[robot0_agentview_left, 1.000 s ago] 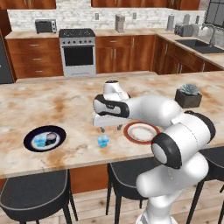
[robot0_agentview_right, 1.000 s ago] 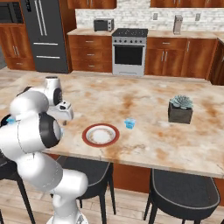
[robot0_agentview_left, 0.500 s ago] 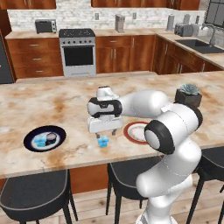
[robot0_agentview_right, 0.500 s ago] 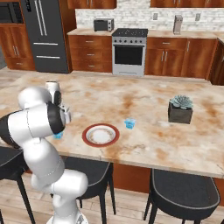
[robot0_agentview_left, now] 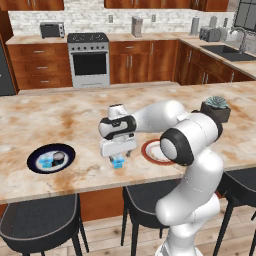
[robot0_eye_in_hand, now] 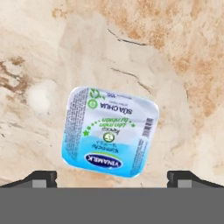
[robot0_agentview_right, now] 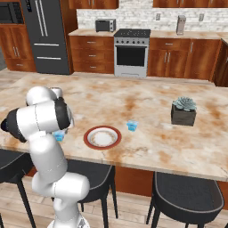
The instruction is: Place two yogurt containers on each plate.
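A light blue yogurt container (robot0_agentview_left: 118, 163) stands on the marble counter left of the red-rimmed plate (robot0_agentview_left: 151, 151). My gripper (robot0_agentview_left: 118, 155) hangs straight over it, open. In the hand view the cup's printed lid (robot0_eye_in_hand: 110, 131) lies between and just beyond the two spread fingertips (robot0_eye_in_hand: 41, 177), which do not touch it. The black-rimmed plate (robot0_agentview_left: 51, 158) at the left holds a light blue cup (robot0_agentview_left: 46, 161) and a dark navy cup (robot0_agentview_left: 59, 156). The red-rimmed plate (robot0_agentview_right: 103, 137) is bare, with another light blue cup (robot0_agentview_right: 132, 125) on the counter just to its right.
A potted succulent (robot0_agentview_right: 183, 111) in a dark box stands on the counter's right side. Black stools (robot0_agentview_left: 40, 220) line the counter's near edge. Stove and cabinets run along the far wall.
The arm has swung left and the hand has come down over the light blue cup beside the red-rimmed plate. The cups and plates have not moved.
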Available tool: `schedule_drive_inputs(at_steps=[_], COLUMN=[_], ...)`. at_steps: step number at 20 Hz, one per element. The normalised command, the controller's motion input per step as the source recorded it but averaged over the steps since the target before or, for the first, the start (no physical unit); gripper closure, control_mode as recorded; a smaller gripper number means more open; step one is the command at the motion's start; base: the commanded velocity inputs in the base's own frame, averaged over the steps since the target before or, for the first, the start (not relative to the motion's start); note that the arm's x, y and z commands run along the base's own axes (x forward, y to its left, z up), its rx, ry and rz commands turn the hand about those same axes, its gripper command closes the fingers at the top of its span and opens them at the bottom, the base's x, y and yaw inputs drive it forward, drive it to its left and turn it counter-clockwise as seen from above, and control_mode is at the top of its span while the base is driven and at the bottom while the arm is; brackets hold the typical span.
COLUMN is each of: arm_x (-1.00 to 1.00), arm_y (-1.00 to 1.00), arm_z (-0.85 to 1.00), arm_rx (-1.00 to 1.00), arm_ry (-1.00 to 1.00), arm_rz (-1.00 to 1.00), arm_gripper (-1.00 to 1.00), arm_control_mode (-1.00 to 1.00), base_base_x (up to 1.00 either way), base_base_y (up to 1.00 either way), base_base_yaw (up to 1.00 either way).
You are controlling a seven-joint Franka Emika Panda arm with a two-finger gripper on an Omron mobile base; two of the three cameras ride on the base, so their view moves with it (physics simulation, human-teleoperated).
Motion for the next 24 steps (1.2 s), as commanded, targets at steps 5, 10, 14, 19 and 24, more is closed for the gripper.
schedule_drive_inputs(at_steps=[5, 10, 14, 19, 24], arm_x=[0.11, 0.01, 0.03, 0.01, 0.00], arm_y=[0.13, 0.07, 0.00, 0.00, 0.00], arm_z=[-0.19, -0.06, -0.18, -0.18, -0.15], arm_rx=[0.00, 0.00, 0.00, 0.00, 0.00], arm_ry=[0.00, -0.04, 0.00, 0.00, -0.01], arm_rz=[0.01, 0.00, 0.00, 0.00, 0.00], arm_gripper=[-1.00, -1.00, -1.00, -1.00, -1.00], arm_control_mode=[-1.00, -1.00, -1.00, -1.00, -1.00], base_base_x=[0.00, 0.00, 0.00, 0.00, 0.00], base_base_y=[0.00, 0.00, 0.00, 0.00, 0.00], base_base_yaw=[0.00, 0.00, 0.00, 0.00, 0.00])
